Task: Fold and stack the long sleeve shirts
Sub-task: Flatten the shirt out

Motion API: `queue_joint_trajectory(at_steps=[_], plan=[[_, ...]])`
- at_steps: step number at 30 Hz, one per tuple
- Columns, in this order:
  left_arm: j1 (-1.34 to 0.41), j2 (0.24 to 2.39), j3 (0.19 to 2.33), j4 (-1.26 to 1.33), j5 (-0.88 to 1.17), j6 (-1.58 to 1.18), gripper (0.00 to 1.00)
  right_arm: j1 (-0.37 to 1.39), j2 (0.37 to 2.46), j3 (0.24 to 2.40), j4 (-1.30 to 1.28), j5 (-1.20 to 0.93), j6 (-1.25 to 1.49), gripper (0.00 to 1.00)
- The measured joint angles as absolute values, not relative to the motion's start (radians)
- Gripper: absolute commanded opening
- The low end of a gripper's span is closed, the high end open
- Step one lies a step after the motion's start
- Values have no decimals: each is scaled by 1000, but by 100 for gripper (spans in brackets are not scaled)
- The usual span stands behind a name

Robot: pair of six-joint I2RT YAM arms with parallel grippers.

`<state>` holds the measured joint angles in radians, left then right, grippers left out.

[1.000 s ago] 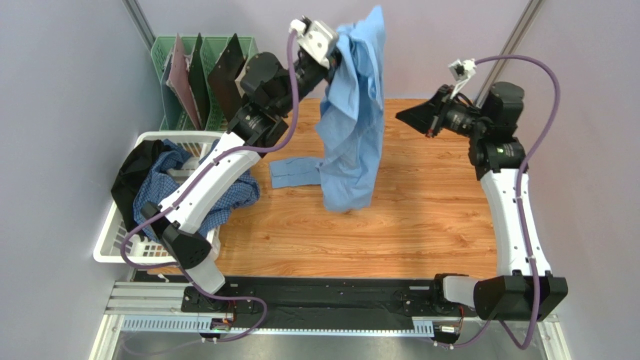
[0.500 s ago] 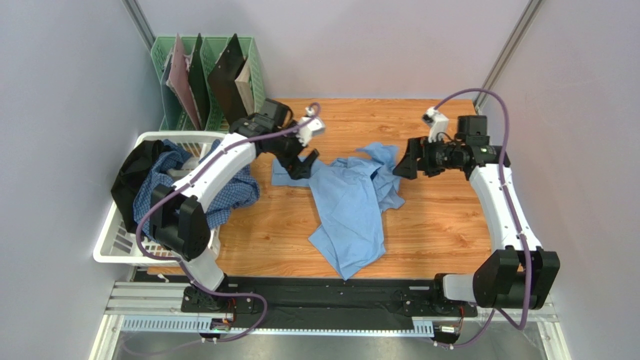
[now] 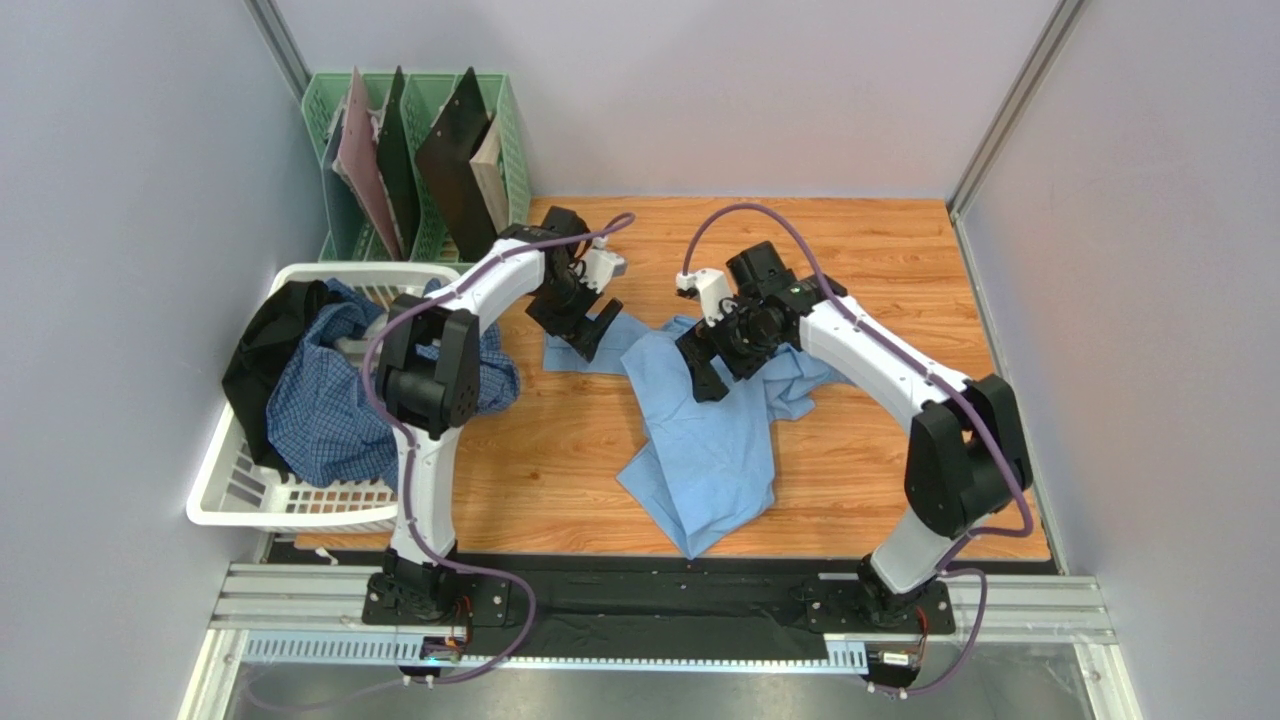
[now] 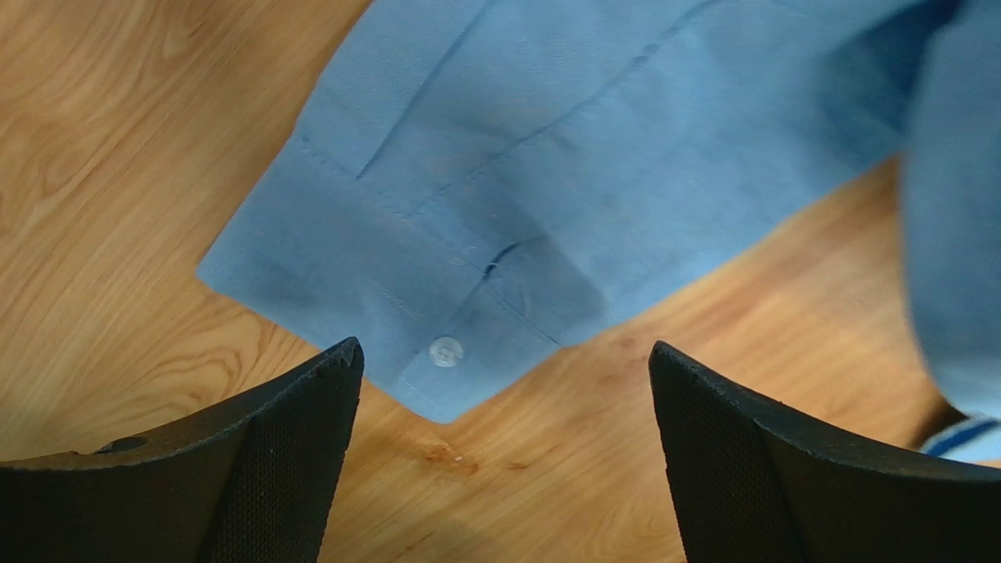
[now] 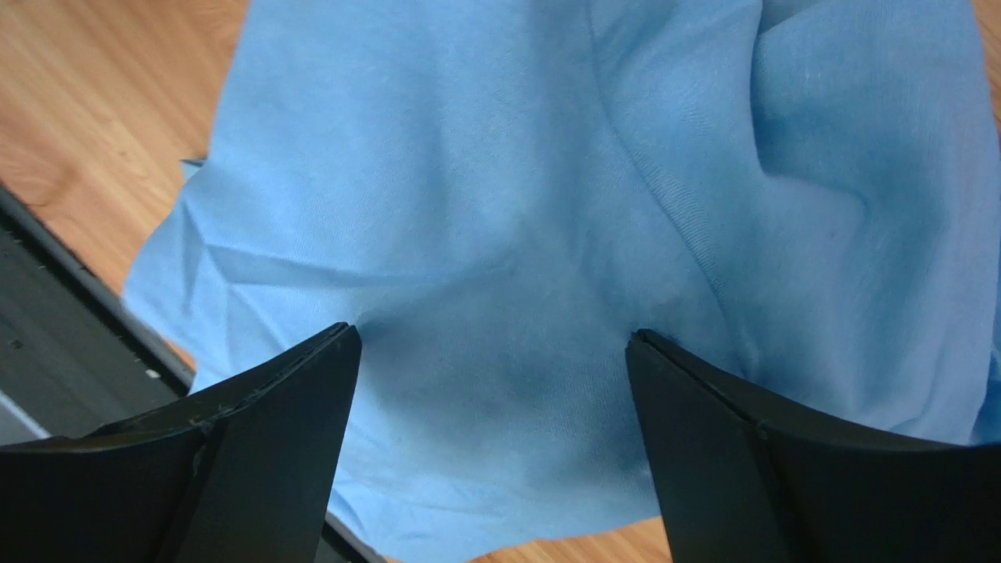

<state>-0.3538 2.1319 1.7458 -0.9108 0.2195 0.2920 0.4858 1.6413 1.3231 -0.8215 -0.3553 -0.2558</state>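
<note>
Wooden table (image 3: 887, 450) with a light blue shirt (image 3: 706, 435) lying crumpled at its centre. White basket (image 3: 226, 503) at the table's left side holds a blue-and-white checked shirt (image 3: 323, 413). Left gripper (image 4: 505, 364), jaws spread wide and gripping nothing, hovers over the blue shirt's buttoned cuff (image 4: 388, 282). Right gripper (image 5: 494, 340), equally wide and empty, hovers over its body.

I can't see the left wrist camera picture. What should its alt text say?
A light blue shirt cuff with a small white button lies flat on the wooden table, seen from close above. The two black fingers of the left gripper stand wide apart at the bottom edge, holding nothing.
</note>
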Motion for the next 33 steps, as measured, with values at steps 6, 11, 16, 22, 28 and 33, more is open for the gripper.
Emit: queue_joint_trajectory(at_steps=[6, 11, 16, 22, 28, 33], plan=[[-353, 2191, 1806, -923, 117, 226, 60, 479, 1710, 1256, -754, -288, -237, 30], [-353, 2295, 1935, -987, 98, 205, 0, 474, 1686, 1095, -707, -385, -255, 13], [-353, 2487, 2284, -1108, 191, 214, 0, 561, 1619, 955, -669, -571, -256, 9], [-377, 2561, 2599, -1047, 406, 182, 28, 643, 1485, 981, -540, -727, -151, 63], [-405, 2387, 2445, -925, 527, 83, 73, 443, 1399, 1195, -546, -743, -154, 69], [-248, 1967, 1844, -679, 649, -53, 85, 397, 1521, 1245, -510, -648, -105, 72]])
